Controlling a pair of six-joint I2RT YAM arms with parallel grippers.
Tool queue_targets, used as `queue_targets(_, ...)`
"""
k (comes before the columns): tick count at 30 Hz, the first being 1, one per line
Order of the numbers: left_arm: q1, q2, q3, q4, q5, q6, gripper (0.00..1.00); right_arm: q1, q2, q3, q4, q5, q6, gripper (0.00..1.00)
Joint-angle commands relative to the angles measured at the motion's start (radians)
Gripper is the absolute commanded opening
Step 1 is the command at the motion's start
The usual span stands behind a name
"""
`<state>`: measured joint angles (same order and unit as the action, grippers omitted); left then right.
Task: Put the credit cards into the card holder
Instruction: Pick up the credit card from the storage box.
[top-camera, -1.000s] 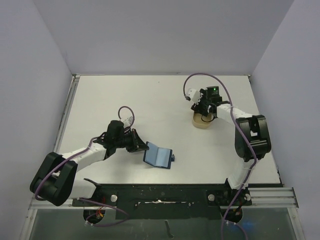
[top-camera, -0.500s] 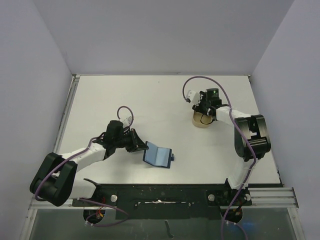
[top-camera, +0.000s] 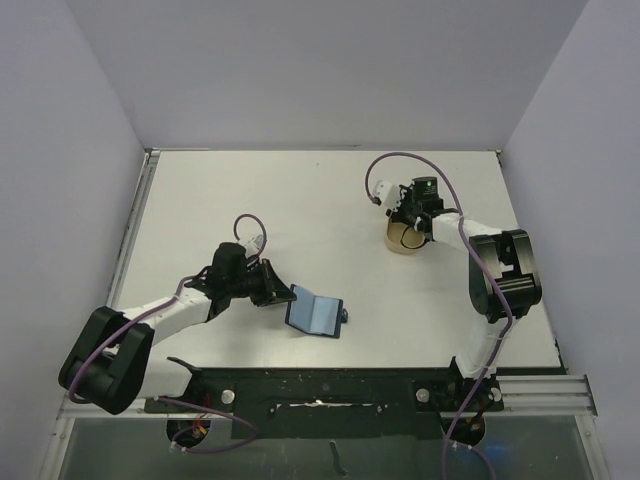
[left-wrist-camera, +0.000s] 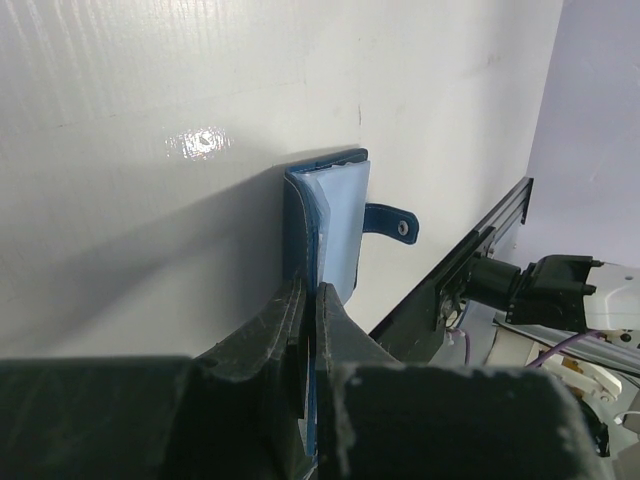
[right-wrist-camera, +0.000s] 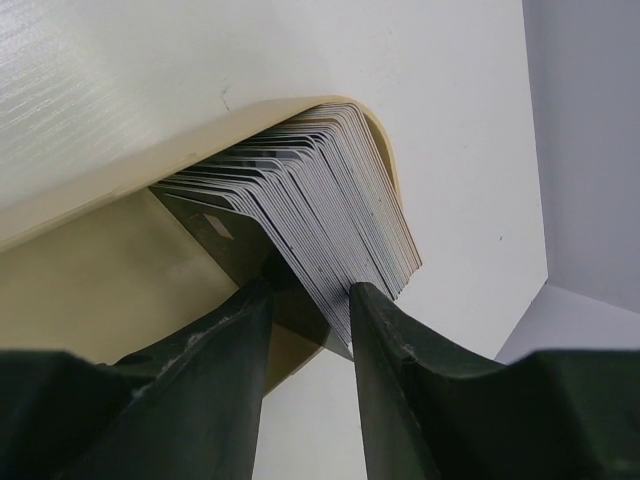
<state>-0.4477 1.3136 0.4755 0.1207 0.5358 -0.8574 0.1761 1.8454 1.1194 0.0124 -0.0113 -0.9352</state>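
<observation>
**One hand on the card holder (top-camera: 316, 313), one at the credit cards (right-wrist-camera: 320, 200)**

By the table's (top-camera: 300, 200) near edge, the left hand (left-wrist-camera: 310, 290) pinches shut on one flap of the open navy card holder. Toward the right edge, the right hand (right-wrist-camera: 308, 290), narrowly parted, straddles a corner of the cards stacked in the tan dish (right-wrist-camera: 120, 175); whether it grips, I cannot tell.

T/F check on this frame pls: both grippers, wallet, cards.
1. The left gripper is clamped on the card holder at its edge. True.
2. The card holder is folded shut. False: it is open, with the light blue inside showing.
3. The credit cards are stacked in the tan dish. True.
4. The right gripper hovers over the card holder. False: it is at the dish, with fingers either side of some cards.
</observation>
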Motion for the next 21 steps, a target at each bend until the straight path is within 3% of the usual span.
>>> queue_targets(1,0.007,-0.033,0.0,0.066,0.01,-0.005,0.0,-0.013,-0.053,0.044,0.045,-0.003,0.003,0.35)
queue_targets(14,0.007,-0.042,-0.008,0.044,0.0,0.0,0.0,-0.018,-0.077,0.086,-0.037,0.029,0.006,0.24)
queue_targets(21,0.006,-0.037,-0.026,0.094,0.0,-0.035,0.0,-0.013,-0.136,0.079,-0.117,0.02,0.076,0.06)
